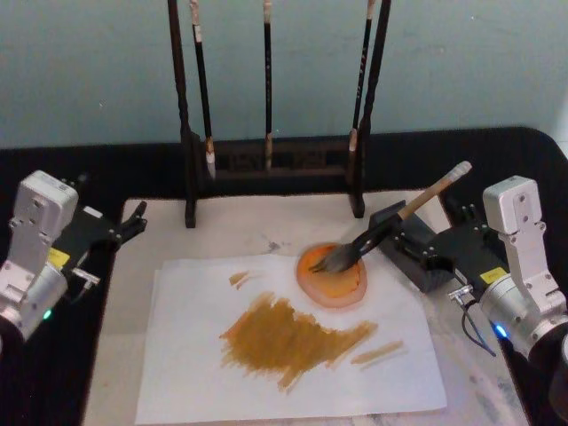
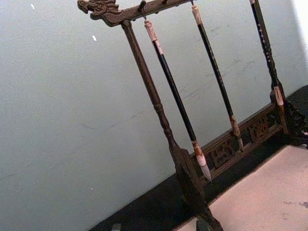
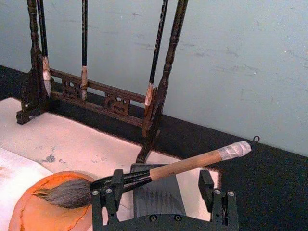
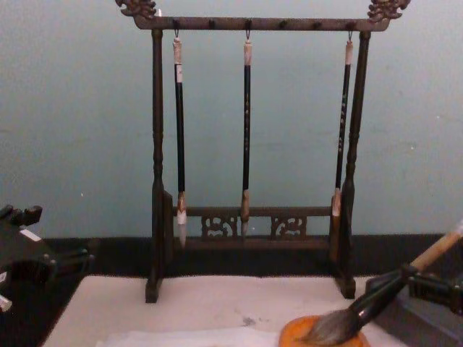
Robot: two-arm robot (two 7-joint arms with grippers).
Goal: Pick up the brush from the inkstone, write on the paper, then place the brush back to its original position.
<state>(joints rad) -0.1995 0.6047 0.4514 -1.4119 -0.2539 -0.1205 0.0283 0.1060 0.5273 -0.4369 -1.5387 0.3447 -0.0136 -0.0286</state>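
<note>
The brush [image 1: 390,222] lies tilted, its bushy grey hair in the round orange inkstone [image 1: 342,284] and its tan handle pointing up to the right over a dark grey block [image 3: 156,195]. My right gripper [image 1: 406,246] is open, its fingers [image 3: 108,197] straddling the block, with the brush's black ferrule [image 3: 125,180] crossing just above one finger. The white paper [image 1: 195,355] lies in front with broad ochre strokes [image 1: 293,337] on it, and the inkstone sits on its far right part. In the chest view the brush [image 4: 376,296] slants down into the inkstone [image 4: 304,338]. My left gripper [image 1: 115,235] is parked open at the mat's left edge.
A dark wooden brush rack [image 1: 271,169] stands at the back of the cream mat [image 1: 240,226], with three thin black brushes [image 4: 247,123] hanging from it. The rack [image 2: 159,110] looms close in the left wrist view. Black tabletop [image 1: 133,169] surrounds the mat.
</note>
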